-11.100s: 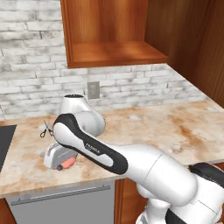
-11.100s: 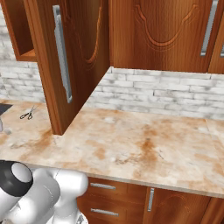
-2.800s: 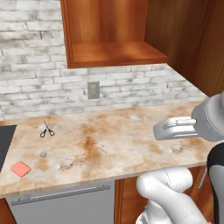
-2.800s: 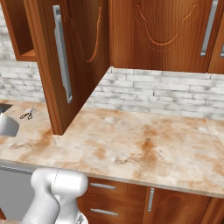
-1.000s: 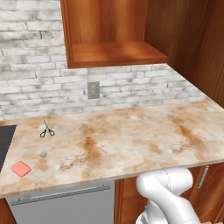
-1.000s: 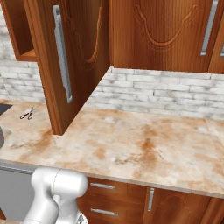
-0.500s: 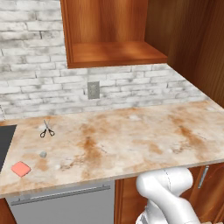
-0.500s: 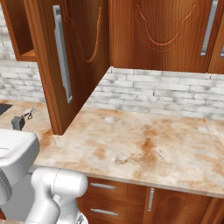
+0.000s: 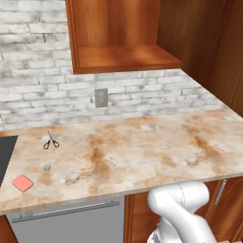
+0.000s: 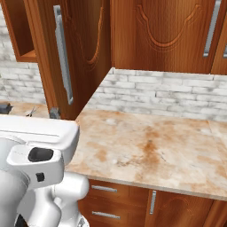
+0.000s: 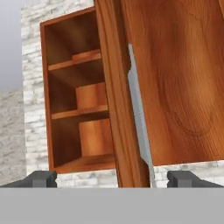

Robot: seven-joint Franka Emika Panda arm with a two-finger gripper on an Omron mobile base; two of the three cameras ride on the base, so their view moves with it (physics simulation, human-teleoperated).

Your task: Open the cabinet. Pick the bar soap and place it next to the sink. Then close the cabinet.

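The cabinet (image 9: 123,52) hangs open on the wall, its bottom shelf bare. Its door (image 10: 86,48) stands swung out, with the long silver handle (image 10: 63,66) facing me. In the hand view my gripper (image 11: 112,179) is open, its two dark fingertips (image 11: 41,178) wide apart and nothing held between them. Ahead of it stand the door's edge (image 11: 116,109), the handle (image 11: 139,127) and the cabinet's shelves (image 11: 78,113). The salmon-pink bar soap (image 9: 22,183) lies flat on the counter, just right of the dark sink (image 9: 5,156) and near the front edge.
Small black-handled scissors (image 9: 50,141) and a tiny grey lump (image 9: 46,167) lie on the marbled counter (image 9: 142,152). A wall outlet (image 9: 100,97) sits in the brick backsplash. Closed cabinet doors (image 10: 168,35) line the wall to the right. My white arm (image 10: 35,150) stands at the counter's front.
My arm has swung up and forward into the lower left of the right base view. The soap has moved left; the scissors and the cabinet door have not moved.
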